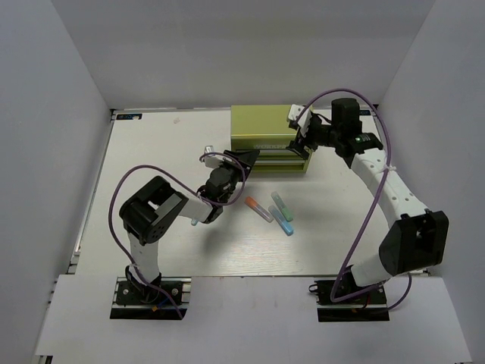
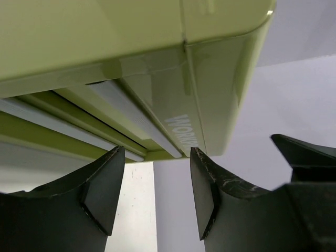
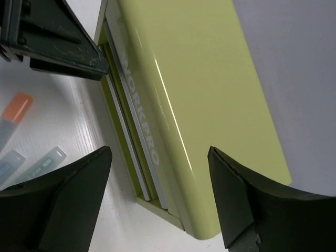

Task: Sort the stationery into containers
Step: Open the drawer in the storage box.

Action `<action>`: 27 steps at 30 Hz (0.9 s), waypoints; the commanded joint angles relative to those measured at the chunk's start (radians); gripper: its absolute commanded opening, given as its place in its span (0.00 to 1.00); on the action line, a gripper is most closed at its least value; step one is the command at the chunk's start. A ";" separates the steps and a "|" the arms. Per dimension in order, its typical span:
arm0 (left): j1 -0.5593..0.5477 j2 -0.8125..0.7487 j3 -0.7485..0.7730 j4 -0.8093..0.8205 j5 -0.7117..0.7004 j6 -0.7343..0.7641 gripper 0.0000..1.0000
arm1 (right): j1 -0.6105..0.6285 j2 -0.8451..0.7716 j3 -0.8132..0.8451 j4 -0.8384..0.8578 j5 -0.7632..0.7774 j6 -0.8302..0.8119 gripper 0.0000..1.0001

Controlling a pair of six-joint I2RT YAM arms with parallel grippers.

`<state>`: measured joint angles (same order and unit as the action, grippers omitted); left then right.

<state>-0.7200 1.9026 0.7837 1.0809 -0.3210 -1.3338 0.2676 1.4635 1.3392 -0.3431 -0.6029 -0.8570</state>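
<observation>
**Well, olive chest (image 1: pixel 261 125) with a gripper at each end**

Only writing I can read is the pale label (image 3: pixel 140 118) running along the front: WORKPRO. The chest itself is a shiny olive-green metal box with rounded corners and two shallow drawers with silvery strips across them. It's sitting at the back of the table, a bit right of centre.

The left gripper (image 1: pixel 246 157) is at its front left corner, fingers roughly half apart with nothing between them. The right gripper (image 3: pixel 158 152) is at the right end, fingers spread wide with that end of the chest framed between them. Can't tell if it's actually touching.

Out in front, the orange-tipped lilac pen (image 1: pixel 259 210), the green-tipped teal pen (image 1: pixel 280 203) and the blue pen (image 1: pixel 286 225) lie close together. The slim light blue pen (image 1: pixel 195 221) is off by the left arm. White table (image 1: pixel 151 144), plain pale walls (image 1: pixel 227 53) on three sides.
</observation>
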 commanded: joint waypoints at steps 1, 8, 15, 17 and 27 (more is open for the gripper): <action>-0.016 0.003 0.022 0.036 -0.036 -0.034 0.63 | 0.012 0.047 0.040 -0.020 -0.014 -0.116 0.79; -0.025 0.030 0.031 0.054 -0.066 -0.053 0.63 | 0.019 0.124 0.080 0.015 0.049 -0.126 0.73; -0.025 0.061 0.058 0.054 -0.084 -0.071 0.60 | 0.027 0.152 0.098 0.041 0.083 -0.103 0.72; -0.035 0.061 0.058 0.054 -0.096 -0.071 0.59 | 0.028 0.153 0.103 0.041 0.084 -0.105 0.72; -0.035 0.102 0.080 0.056 -0.138 -0.100 0.58 | 0.028 0.172 0.110 0.041 0.100 -0.099 0.71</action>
<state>-0.7502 1.9934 0.8379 1.1297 -0.4339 -1.4216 0.2905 1.6264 1.4010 -0.3332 -0.5098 -0.9543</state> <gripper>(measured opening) 0.582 0.709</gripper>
